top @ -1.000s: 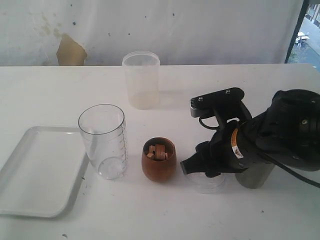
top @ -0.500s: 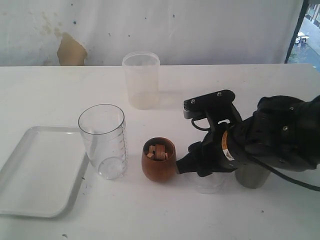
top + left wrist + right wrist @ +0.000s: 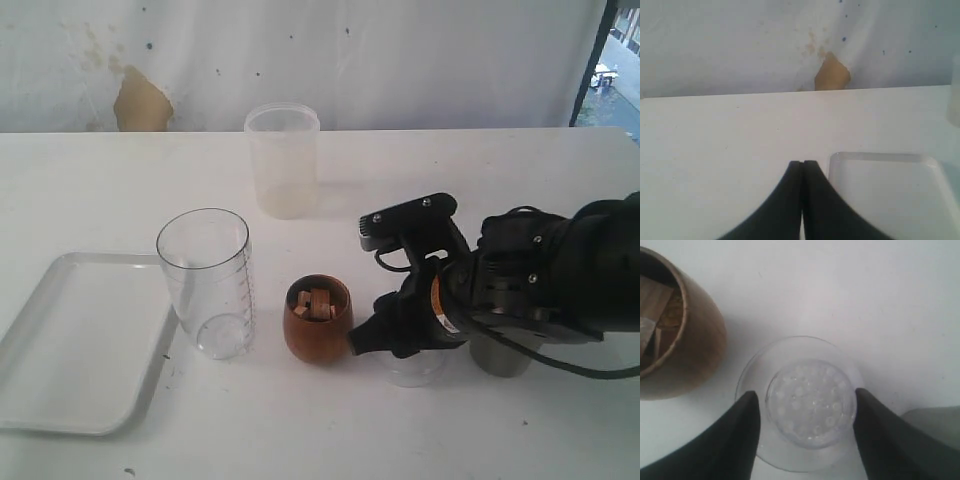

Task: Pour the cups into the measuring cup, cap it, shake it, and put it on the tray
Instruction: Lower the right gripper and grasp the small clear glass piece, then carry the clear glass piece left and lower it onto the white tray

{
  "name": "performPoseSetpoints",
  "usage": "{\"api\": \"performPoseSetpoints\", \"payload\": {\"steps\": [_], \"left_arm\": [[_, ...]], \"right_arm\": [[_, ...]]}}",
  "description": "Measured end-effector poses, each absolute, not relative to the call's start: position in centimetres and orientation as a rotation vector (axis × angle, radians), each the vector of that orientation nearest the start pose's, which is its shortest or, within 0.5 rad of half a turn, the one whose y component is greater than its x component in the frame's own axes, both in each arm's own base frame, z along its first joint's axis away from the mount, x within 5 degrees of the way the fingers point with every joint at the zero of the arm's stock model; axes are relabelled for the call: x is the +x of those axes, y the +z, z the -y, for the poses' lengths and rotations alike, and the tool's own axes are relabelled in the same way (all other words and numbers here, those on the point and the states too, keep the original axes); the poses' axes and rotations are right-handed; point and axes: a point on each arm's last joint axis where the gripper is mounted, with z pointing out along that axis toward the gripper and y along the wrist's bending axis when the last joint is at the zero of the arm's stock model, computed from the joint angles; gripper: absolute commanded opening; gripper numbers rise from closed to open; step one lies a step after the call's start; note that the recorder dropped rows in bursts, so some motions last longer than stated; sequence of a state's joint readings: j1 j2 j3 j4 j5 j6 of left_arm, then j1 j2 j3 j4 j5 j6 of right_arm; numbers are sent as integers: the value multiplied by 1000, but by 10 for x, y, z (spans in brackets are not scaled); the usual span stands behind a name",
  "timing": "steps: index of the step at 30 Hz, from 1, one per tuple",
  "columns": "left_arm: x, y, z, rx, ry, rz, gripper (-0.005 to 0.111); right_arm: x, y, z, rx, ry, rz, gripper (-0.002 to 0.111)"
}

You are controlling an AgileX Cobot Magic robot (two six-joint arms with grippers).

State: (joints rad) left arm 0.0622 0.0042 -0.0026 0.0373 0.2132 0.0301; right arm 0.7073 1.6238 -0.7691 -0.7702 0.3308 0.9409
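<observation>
Right wrist view: lid [image 3: 810, 405] between gripper fingers [image 3: 732, 442], wooden cup [image 3: 692, 352] beside.

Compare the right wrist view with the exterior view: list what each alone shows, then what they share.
Right wrist only: the clear lid's dimpled top between the right hand's open fingers. Exterior only: measuring cup, frosted tumbler, tray. Shared: wooden cup, lid, steel cup, right hand.

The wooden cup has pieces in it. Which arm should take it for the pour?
Right. The right tool hangs open just beside the wooden cup, over the clear lid. The left tool is shut, off by the tray, out of the exterior view.
</observation>
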Motion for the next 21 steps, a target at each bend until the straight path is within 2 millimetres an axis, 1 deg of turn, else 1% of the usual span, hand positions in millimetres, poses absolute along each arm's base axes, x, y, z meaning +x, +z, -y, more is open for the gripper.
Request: {"api": "performPoseSetpoints", "payload": {"steps": [7,11,15,18,21], "left_arm": [[56,194,-4,-2,103,-1699,0],[56,194,-4,-2,103,-1699,0],[56,194,-4,-2,103,-1699,0],[56,194,-4,-2,103,-1699,0],[56,194,-4,-2,103,-1699,0]], "right_arm": [[241,171,-179,-587,63,-2454,1],[243,173,-176,-584,-1,-2462,0],[243,182,-172,-570,-37,-2446,0],[242,197,-171,-547,-11,-2405,0],[242,220,-173,-533,54,-2328,0]]}}
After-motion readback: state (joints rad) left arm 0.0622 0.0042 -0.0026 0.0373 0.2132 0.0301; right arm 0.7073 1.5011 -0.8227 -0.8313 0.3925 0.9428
